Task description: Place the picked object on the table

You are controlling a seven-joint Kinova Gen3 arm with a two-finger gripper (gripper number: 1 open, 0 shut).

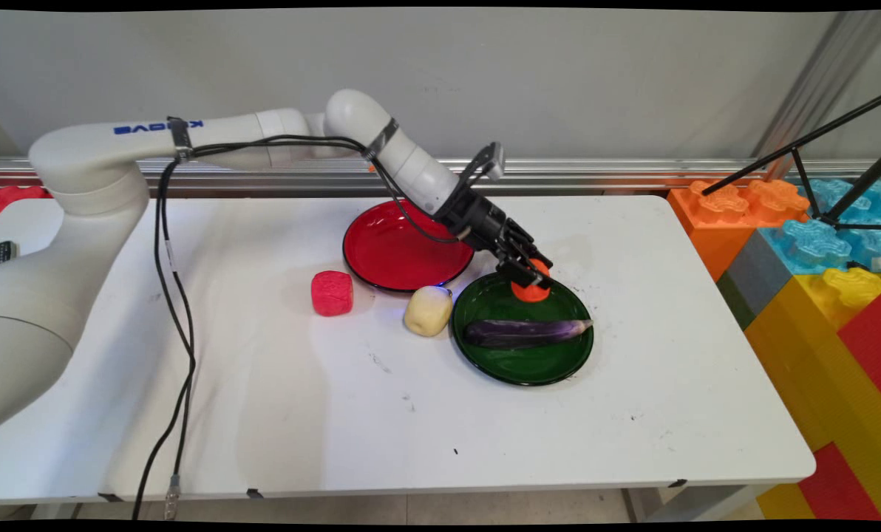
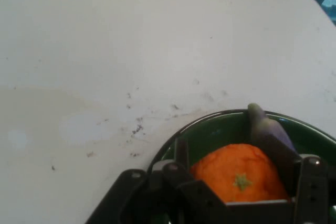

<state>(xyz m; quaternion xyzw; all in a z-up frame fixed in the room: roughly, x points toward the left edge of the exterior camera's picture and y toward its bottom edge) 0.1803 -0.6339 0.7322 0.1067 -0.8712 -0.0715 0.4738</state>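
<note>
Gripper clamps orange; eggplant beside, same green plate

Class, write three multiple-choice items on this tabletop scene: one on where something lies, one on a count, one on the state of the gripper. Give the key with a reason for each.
1. Where does the eggplant lie?
A. in the red plate
B. in the green plate
C. on the bare table

2. How many plates stand on the table?
A. one
B. two
C. three

3. What is the gripper doing?
A. hanging open above the table
B. shut on nothing
C. shut on the orange

Key: B, the eggplant rests across the green plate; B, a red plate and a green one; C, the fingers flank and press the orange over the green plate's far rim.
</note>
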